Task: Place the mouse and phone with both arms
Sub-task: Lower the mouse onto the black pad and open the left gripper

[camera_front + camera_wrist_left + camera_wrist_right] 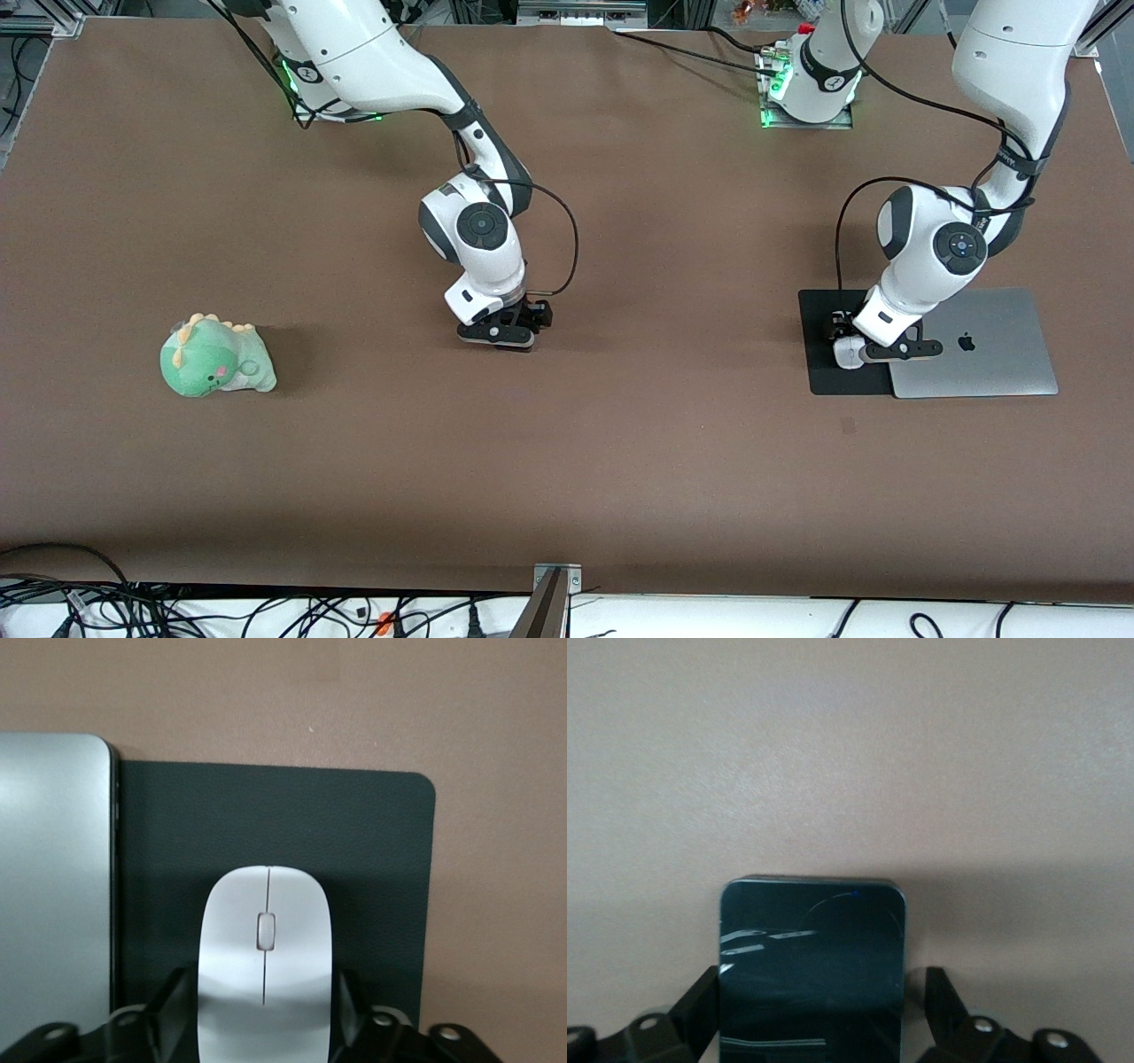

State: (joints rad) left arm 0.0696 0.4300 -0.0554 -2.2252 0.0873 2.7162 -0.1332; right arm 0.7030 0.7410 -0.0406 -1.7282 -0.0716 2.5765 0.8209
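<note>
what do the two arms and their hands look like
Both arms, left arm and right arm, have glossy white rounded shells with black bands at the joints, a round black cap on each wrist, and loose black cables looping alongside. Green lights glow at both bases. The left hand and right hand are black, two-fingered.

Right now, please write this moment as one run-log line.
left gripper: around mouse, on black pad | right gripper: open, around phone, on table
</note>
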